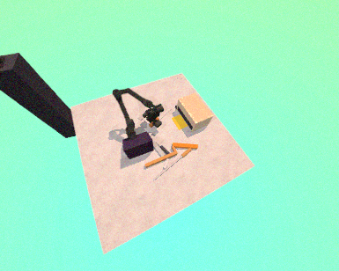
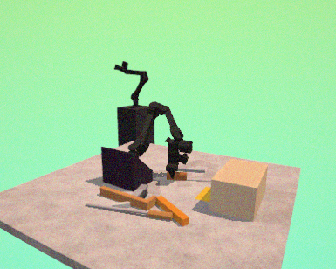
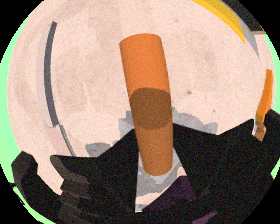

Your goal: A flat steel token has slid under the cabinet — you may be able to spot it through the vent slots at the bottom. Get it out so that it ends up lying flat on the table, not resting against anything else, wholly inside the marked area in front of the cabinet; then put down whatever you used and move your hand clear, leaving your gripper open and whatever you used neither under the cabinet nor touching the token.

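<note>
My gripper (image 1: 154,121) (image 2: 172,174) (image 3: 152,129) is shut on an orange handle (image 2: 180,176) (image 3: 143,62), low over the table between the arm's base and the cabinet. A thin pale line runs from near the handle toward the cabinet in the exterior view; I cannot tell whether it belongs to the held tool. The tan cabinet (image 1: 196,109) (image 2: 234,198) stands right of the gripper in the exterior view. The yellow marked area (image 1: 180,122) (image 2: 203,194) (image 3: 225,15) lies in front of it. The steel token is not visible in any view.
A long orange bar (image 1: 160,160) (image 2: 120,195), an angled orange bar (image 1: 187,145) (image 2: 174,211) and a short orange block (image 1: 187,152) (image 2: 160,215) with a thin grey rod (image 2: 115,210) lie beside the dark base (image 1: 137,146) (image 2: 121,169). A dark grey strip (image 2: 193,170) (image 3: 49,75) lies beyond the gripper.
</note>
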`<state>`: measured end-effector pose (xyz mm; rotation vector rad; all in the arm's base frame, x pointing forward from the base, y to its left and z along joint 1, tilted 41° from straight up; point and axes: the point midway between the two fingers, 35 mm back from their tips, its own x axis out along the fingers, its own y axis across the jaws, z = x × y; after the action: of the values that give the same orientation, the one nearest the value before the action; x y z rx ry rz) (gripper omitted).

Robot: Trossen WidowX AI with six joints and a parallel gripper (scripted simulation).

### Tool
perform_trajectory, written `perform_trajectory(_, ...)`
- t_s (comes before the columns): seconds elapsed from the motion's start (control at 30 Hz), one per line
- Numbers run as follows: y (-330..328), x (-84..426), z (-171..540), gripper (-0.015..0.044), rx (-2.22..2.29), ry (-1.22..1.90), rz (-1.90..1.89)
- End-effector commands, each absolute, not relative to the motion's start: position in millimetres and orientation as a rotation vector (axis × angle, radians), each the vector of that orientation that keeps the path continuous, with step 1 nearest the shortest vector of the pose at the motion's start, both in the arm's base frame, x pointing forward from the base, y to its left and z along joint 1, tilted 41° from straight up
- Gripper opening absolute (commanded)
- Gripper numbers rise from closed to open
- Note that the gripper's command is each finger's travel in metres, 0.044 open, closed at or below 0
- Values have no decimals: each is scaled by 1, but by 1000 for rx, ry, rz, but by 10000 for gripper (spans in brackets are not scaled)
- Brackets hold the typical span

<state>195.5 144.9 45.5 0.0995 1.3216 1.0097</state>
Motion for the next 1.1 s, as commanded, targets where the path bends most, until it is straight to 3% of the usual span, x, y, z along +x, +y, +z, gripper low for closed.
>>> perform_trajectory(0.0, 145, 196, 47, 0, 126, 1335, 985)
perform_trajectory(1.07, 145, 195, 47, 0, 316, 1455, 814)
